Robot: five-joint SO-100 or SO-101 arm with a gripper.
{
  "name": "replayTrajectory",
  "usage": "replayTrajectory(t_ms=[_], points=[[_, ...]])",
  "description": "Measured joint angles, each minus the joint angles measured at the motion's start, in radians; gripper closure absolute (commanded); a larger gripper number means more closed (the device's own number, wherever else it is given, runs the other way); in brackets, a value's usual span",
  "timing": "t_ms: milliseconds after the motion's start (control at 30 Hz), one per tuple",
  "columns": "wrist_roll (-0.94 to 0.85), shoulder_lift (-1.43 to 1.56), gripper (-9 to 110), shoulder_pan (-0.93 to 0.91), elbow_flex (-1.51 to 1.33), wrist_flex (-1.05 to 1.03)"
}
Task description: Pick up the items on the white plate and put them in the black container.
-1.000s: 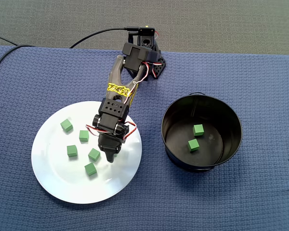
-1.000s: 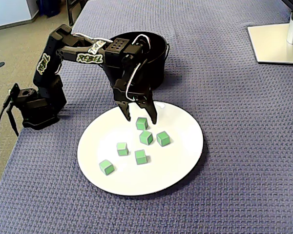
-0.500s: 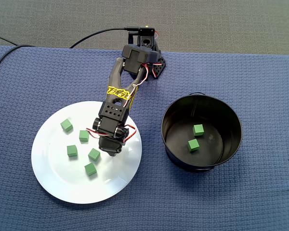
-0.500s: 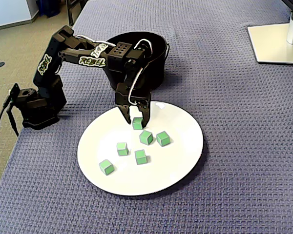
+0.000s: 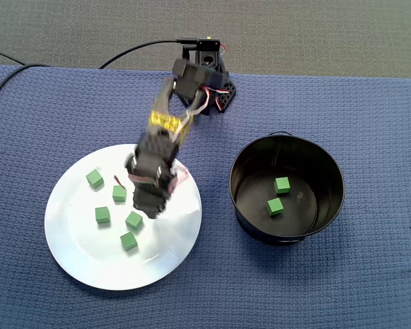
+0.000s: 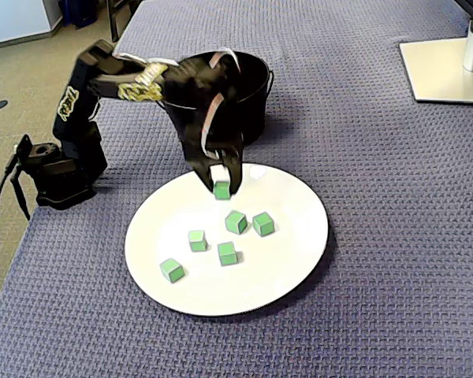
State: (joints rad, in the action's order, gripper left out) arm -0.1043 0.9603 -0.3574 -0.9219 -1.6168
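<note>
Two fixed views of the pick phase. A second before, the gripper (image 6: pixel 221 187) stood spread over one green cube (image 6: pixel 221 190) at the back edge of the white plate (image 6: pixel 292 260); half a second before, the fingers were drawn in around it. Now the jaws are seen pinched on that cube, which sits higher in the side-on fixed view than before and is judged to be just clear of the plate. The arm (image 5: pixel 166 123) is blurred by motion in both fixed views, so a lift is taken to be under way. The grasp step is thus judged complete, and the carry to the black container (image 5: pixel 329 205) is what remains for this piece.

The held cube lies directly between the fingertips; from above it is hidden beneath the gripper (image 5: pixel 151 209). Five loose cubes (image 5: pixel 129 240) are left on the plate, the nearest just beside the fingers. The container stands apart from the plate, to its right in the top-down fixed view, with two cubes (image 5: pixel 282 184) already inside
</note>
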Motion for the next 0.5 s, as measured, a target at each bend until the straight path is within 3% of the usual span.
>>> replayTrajectory(t_ms=[233, 500], points=[[-0.166, 0.39, 102, -0.057, 0.141, -0.032], [-0.268, 0.704, 102, 0.273, 0.258, -0.038]])
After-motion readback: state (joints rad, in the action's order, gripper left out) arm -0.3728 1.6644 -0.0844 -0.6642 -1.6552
